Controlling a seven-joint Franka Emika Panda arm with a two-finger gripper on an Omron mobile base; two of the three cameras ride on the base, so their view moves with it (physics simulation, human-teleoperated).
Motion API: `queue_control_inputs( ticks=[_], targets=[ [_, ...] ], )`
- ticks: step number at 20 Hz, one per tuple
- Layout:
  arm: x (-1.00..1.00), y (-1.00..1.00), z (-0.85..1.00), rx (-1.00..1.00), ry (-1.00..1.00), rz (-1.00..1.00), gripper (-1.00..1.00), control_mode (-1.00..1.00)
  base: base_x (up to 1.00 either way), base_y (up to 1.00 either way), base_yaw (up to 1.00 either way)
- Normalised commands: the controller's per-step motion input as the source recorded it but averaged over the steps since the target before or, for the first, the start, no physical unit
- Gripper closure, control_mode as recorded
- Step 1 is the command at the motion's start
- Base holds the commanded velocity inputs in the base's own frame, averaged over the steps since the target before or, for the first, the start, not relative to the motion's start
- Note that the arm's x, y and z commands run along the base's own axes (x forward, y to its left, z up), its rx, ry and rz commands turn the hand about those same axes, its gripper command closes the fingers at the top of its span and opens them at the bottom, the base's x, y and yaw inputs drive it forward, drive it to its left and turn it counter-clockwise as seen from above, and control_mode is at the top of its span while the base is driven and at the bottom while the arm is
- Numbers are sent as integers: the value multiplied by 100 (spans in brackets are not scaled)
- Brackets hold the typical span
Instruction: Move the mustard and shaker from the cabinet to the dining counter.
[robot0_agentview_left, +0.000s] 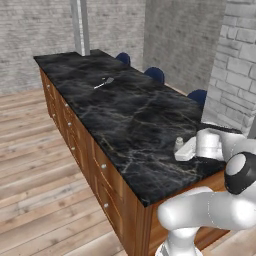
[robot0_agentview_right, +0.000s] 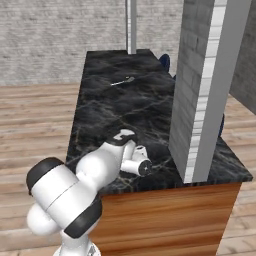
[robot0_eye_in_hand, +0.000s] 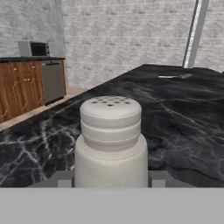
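While it stands upright on the long black marble dining counter with pale veins (robot0_agentview_left: 125, 115), the small grey-white cylindrical shaker (robot0_eye_in_hand: 111, 142) sits directly between the fingers of the robot's two-finger gripper (robot0_eye_in_hand: 110, 178), whose jaws flank its base on both sides; whether they actually press it cannot be told. Its narrower ribbed cap is dotted with small holes. Far beyond the gripper, a slim silver utensil (robot0_agentview_left: 104, 82) lies flat on the same slab.
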Motion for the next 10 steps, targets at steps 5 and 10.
queue_control_inputs(
  ticks=[5,10],
  targets=[
    [0,-2,0,0,4,0,100,-100,0,0,0],
    [0,0,-4,0,2,0,-100,-100,0,0,0]
  ],
)
